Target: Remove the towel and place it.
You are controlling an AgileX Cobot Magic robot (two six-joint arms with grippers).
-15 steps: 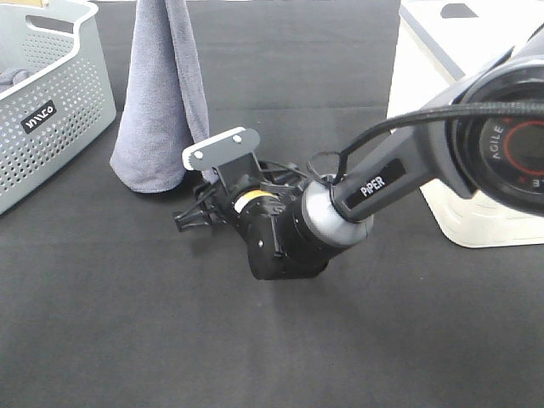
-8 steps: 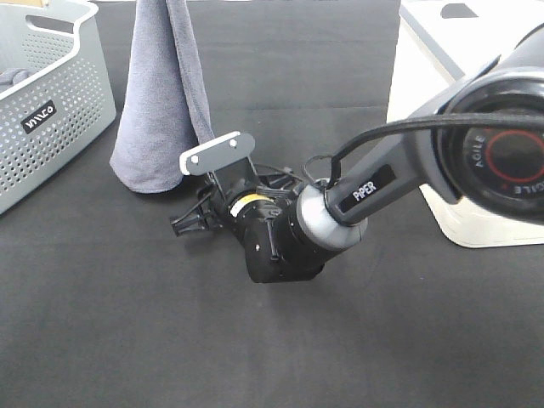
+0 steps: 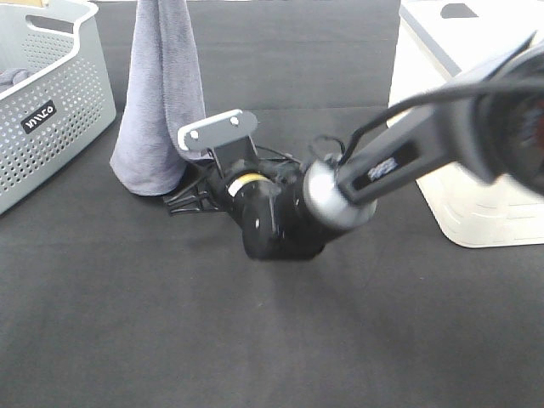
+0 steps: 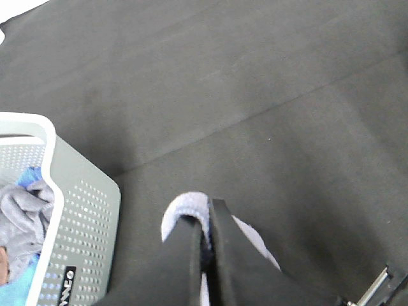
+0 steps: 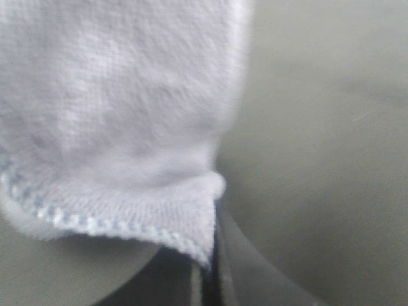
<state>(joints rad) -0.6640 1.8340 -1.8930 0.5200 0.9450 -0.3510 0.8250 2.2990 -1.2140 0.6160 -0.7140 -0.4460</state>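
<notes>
The right pincer [image 5: 205, 280] is clenched on just the towel's [image 5: 115, 95] hem corner and the left pincer [image 4: 207, 215] clamps its top, so a tug could slip the corner.

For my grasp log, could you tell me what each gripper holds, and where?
The left gripper pinches the towel by its top fold, the right gripper by its hemmed corner.

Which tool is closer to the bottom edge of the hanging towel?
Right. The right tool is shut on the bottom corner of the towel. The left tool pinches its top fold, high above that edge.
</notes>
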